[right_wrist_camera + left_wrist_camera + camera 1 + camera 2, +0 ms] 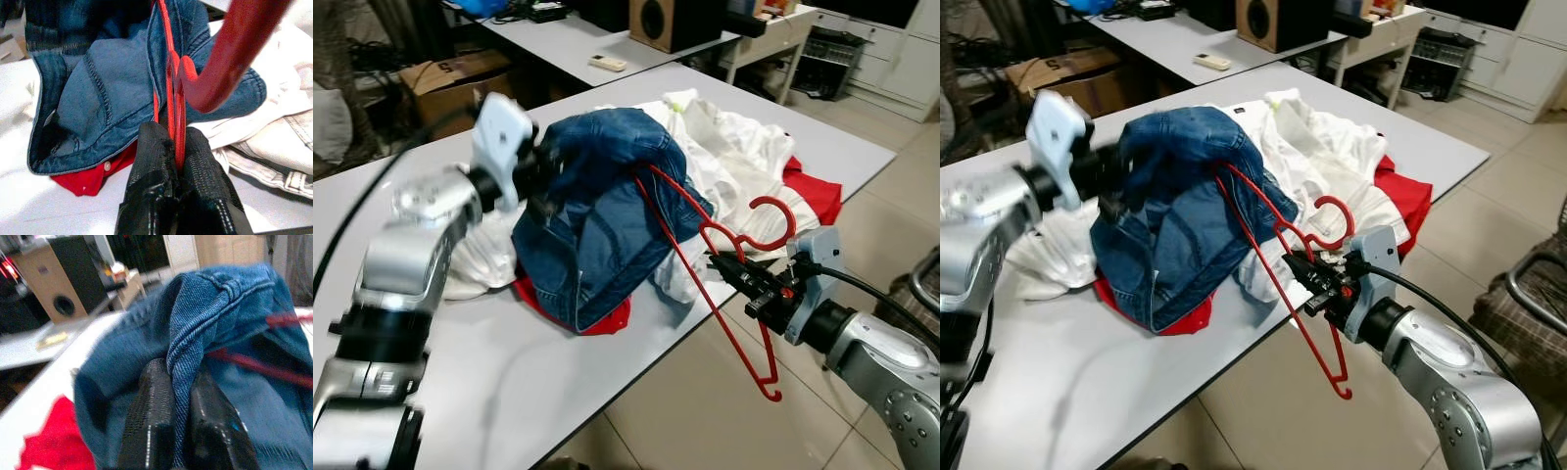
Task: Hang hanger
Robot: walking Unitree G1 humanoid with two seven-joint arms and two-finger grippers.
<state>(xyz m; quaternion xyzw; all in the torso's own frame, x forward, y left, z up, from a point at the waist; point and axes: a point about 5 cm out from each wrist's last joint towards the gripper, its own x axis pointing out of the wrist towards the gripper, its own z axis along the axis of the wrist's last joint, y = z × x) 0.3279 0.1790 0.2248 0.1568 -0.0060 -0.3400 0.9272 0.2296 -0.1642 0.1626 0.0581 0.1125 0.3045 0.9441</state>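
Note:
A red plastic hanger [724, 264] has one arm pushed inside a blue denim jacket [597, 206]; its hook curls up near the table's front edge and its other arm hangs down past that edge. My right gripper [722, 262] is shut on the hanger's neck, its fingers [156, 161] clamping the red bar. My left gripper [543, 166] is shut on a fold of the denim jacket [195, 333] and holds it lifted above the pile; the fingers [151, 411] pinch the cloth.
White garments [734, 147] and red cloth [818, 191] lie piled on the grey table [489, 343]. A second table [568, 44] with a remote and a speaker [671, 20] stands behind. A cardboard box [450, 78] sits at back left. Tiled floor [666, 421] lies beyond the table's edge.

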